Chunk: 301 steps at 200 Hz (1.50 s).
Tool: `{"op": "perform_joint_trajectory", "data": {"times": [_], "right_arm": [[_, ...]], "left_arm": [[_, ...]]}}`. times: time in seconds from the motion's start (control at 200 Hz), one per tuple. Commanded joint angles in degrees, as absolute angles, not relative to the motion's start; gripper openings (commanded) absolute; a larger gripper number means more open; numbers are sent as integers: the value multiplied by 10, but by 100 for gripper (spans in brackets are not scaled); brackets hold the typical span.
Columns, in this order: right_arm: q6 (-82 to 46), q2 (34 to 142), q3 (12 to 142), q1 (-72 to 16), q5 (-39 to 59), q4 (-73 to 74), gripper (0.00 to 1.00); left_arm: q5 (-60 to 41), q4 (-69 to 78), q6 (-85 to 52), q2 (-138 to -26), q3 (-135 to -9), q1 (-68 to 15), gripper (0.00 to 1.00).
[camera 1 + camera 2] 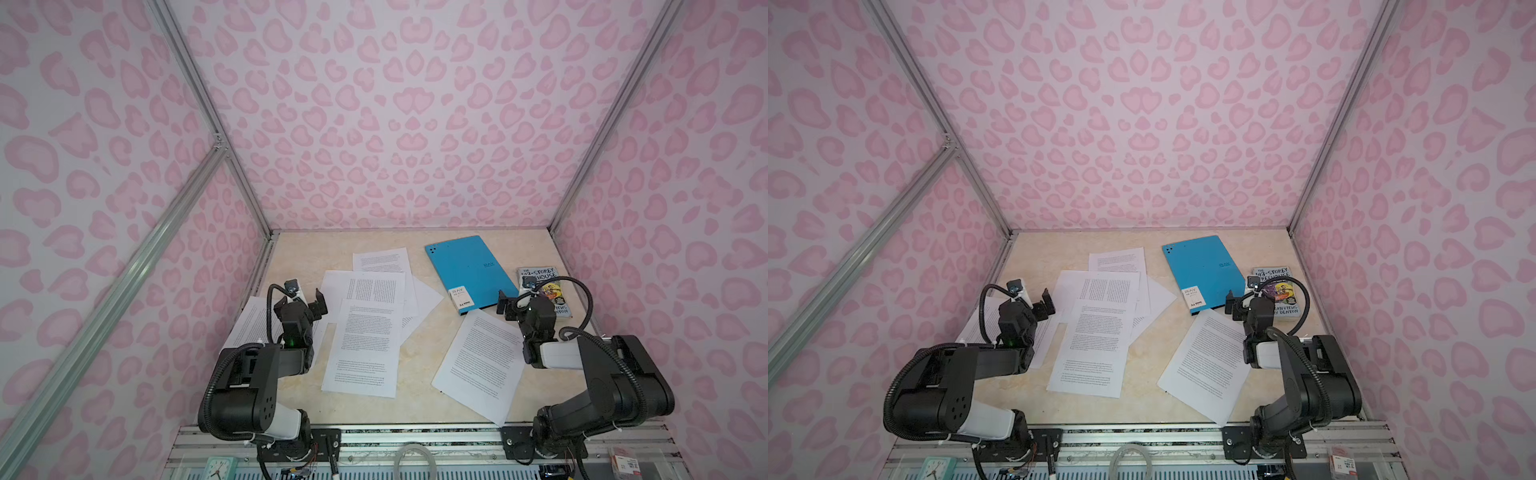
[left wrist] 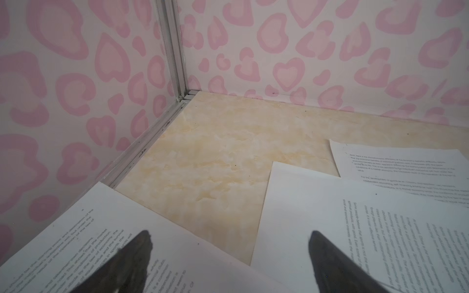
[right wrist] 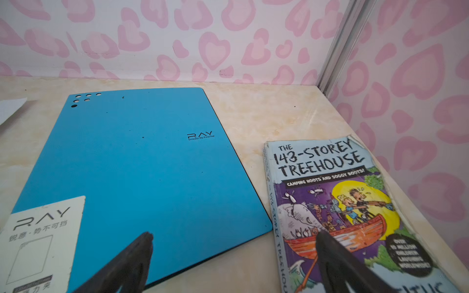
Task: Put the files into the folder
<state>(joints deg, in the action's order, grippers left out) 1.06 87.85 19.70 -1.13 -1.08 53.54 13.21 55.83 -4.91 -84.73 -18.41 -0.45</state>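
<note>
Pink heart-patterned walls (image 1: pixel 374 124) are closing in a cream marbled surface (image 1: pixel 428 353), and we are taking the thin bright blue rectangular folder (image 1: pixel 469 270) as our marker. It is lying shut and flat, blue face up, toward the far end of the surface.

The loose white printed paper sheets (image 1: pixel 365 345), our files, are lying scattered and overlapping off the folder's label-side long edge, none of them inside it yet. A single white sheet (image 1: pixel 482 361) is lying just beside the folder's near short edge. A small colourful paperback book (image 3: pixel 342 203) is lying just beside its other long edge.

Our right pincer (image 3: pixel 234 234) is hovering spread and empty, straddling the folder's near corner and the book. Our left pincer (image 2: pixel 229 234) is likewise spread and holding nothing, over sheets well apart from the folder.

We are judging the step in hand to be opening the folder. To do it well, we are aiming to catch only the top cover's thin edge, staying clear of the book, and swing it over about the spine. Which long edge is carrying the spine we cannot tell.

The folder's long axis is running from our side toward the back wall, its far end slanting a little toward the left arm. The white corner label (image 3: pixel 43 241) is sitting at a near corner, and the "RAY" mark (image 3: pixel 200 135) is reading upright from our side.
</note>
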Motion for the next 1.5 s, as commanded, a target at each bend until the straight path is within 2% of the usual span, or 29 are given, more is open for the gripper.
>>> {"op": "perform_joint_trajectory", "data": {"times": [0.0,1.5], "right_arm": [[13,877,194,-12,-16,553,100],[-1,880,204,-9,-31,536,100]], "left_arm": [[117,573,-41,-844,-184,-5,98],[110,570,-44,-844,-185,-2,98]]}}
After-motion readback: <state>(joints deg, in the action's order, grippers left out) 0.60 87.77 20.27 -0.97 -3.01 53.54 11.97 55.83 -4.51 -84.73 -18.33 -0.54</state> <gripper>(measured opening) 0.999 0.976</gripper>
